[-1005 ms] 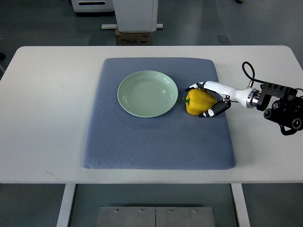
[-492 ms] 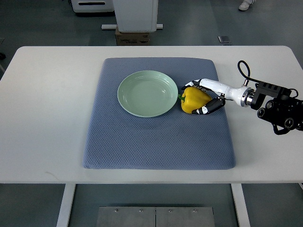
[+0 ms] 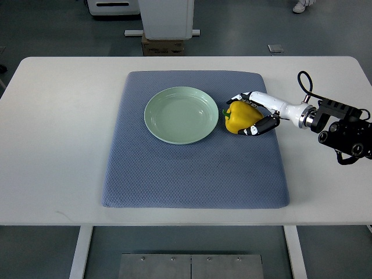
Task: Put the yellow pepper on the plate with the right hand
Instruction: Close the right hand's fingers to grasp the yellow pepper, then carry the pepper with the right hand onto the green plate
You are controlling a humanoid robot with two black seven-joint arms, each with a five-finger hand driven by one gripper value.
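Although the right arm reaches in from the right edge much as it did a moment ago, it has drawn back a touch: half a second ago the yellow pepper [image 3: 242, 117] sat nearer the plate [image 3: 181, 114], and now it lies just beside the rim, clear of it, a little higher in the view. The right hand [image 3: 254, 114] is curled round the pepper, fingers above and below it. That reads to me as progress, not just an adjustment; the carry over the plate is not yet done.

Round this, the white worktop [image 3: 58, 145] carries a blue-grey mat [image 3: 192, 174] with plate and pepper on it. Beyond is grey floor, a white machine base [image 3: 165, 17] and a cardboard box [image 3: 163, 45].
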